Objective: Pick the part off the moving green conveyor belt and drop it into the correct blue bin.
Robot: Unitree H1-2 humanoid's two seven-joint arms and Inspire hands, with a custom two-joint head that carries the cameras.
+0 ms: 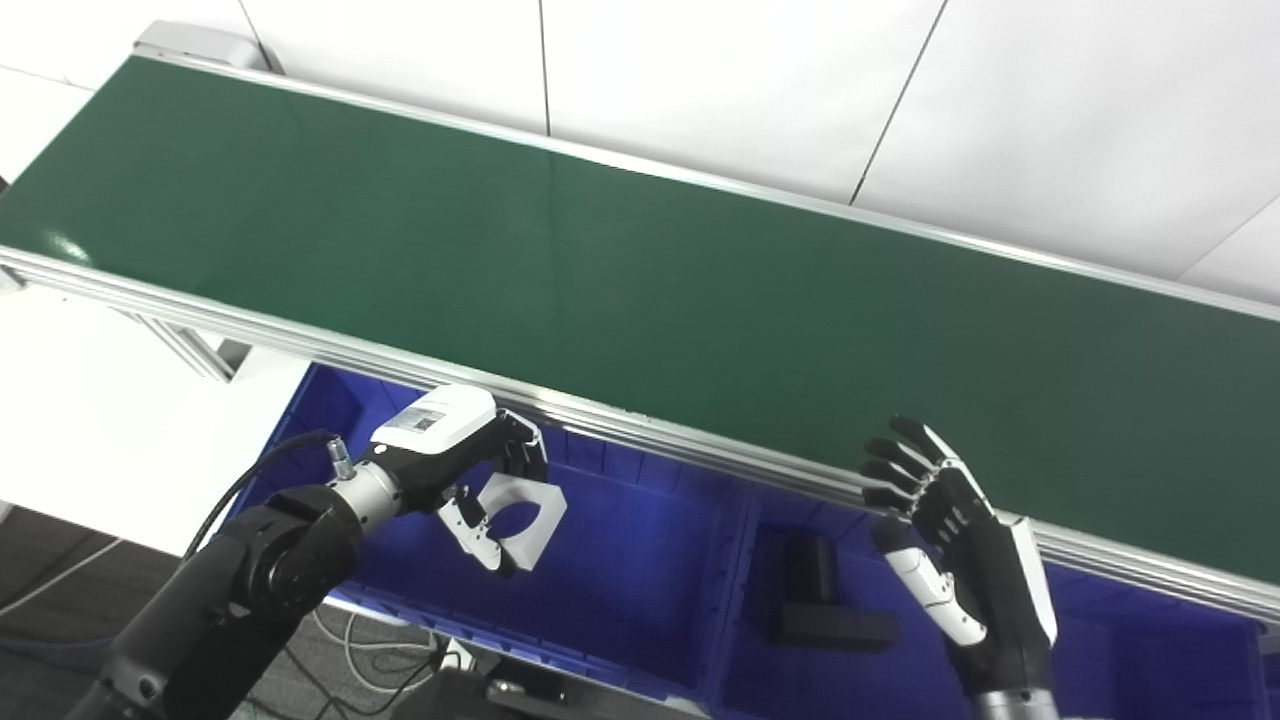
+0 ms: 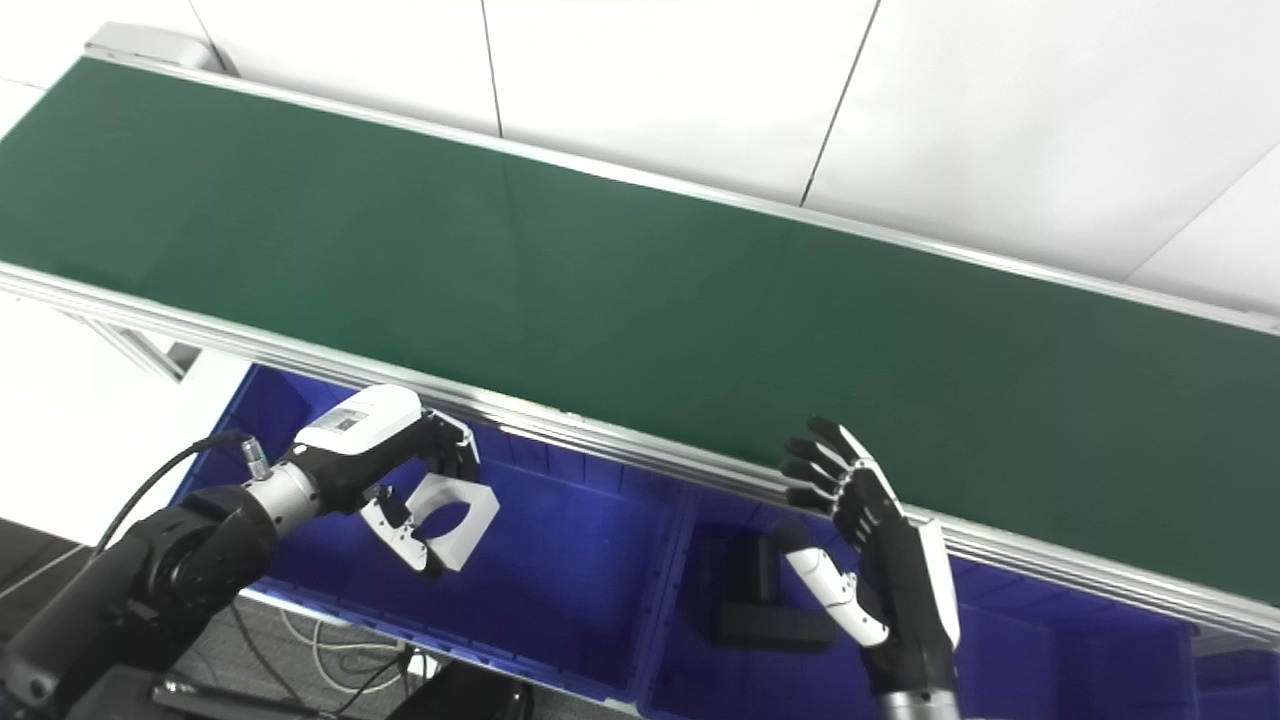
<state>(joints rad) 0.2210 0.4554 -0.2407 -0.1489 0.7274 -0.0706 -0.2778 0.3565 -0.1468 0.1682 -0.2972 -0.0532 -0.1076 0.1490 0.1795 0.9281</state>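
My left hand (image 1: 470,470) is shut on a white part with a round hole (image 1: 522,518). It holds the part in the air over the left blue bin (image 1: 600,580), below the near rail of the conveyor. The same part shows in the right eye view (image 2: 452,516). The green conveyor belt (image 1: 620,270) runs from upper left to lower right and carries nothing in view. My right hand (image 1: 950,540) is open and empty, fingers spread upward, in front of the belt's near rail over the middle blue bin (image 1: 750,640).
A black L-shaped part (image 1: 825,600) lies in the middle blue bin. A third blue bin (image 1: 1160,650) sits at the right. The aluminium rail (image 1: 700,445) edges the belt above the bins. White wall panels stand behind. Cables hang at bottom left.
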